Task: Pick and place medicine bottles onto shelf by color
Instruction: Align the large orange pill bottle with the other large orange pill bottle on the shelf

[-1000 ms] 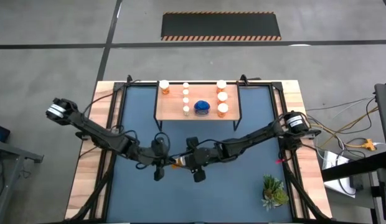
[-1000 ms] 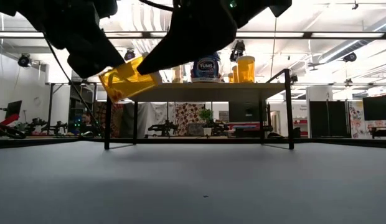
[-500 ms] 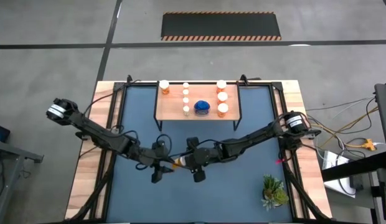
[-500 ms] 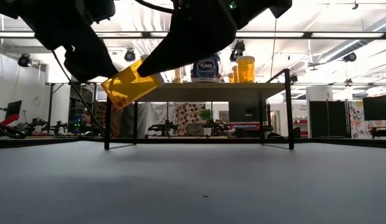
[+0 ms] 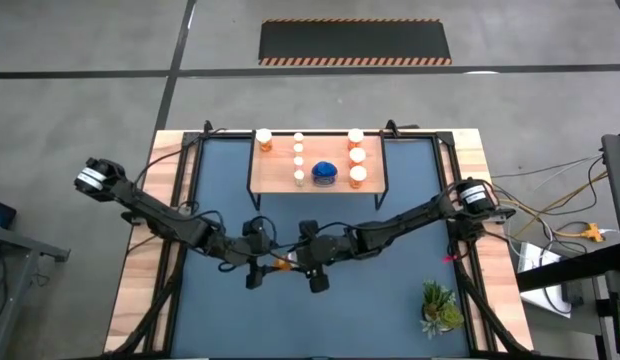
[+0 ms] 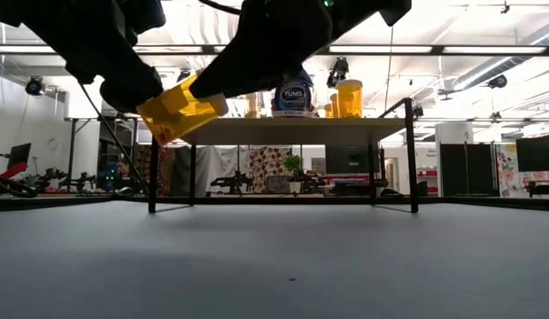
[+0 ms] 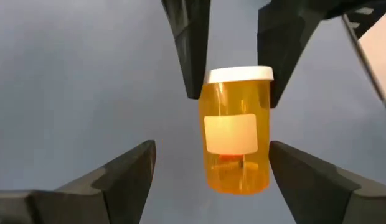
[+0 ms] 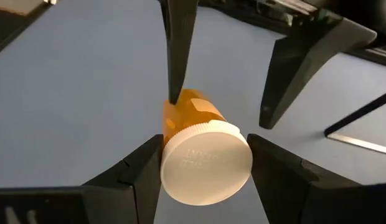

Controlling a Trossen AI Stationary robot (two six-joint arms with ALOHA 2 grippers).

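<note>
We see the left tool (image 5: 258, 262) spread wide around the orange bottle (image 5: 281, 264), which hangs tilted above the tabletop (image 5: 390, 300), its base toward the left tool. The right tool (image 5: 308, 262) pinches it at the white cap. The shelf (image 5: 275, 181) lies far behind. Since half a second ago the left tool has opened.

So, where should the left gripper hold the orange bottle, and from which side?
It is best to grip the bottle on its lower body, coming from the base end. The right gripper is shut on it near the white cap, so only that half is free. The left gripper is open, with a finger on each round side.
</note>
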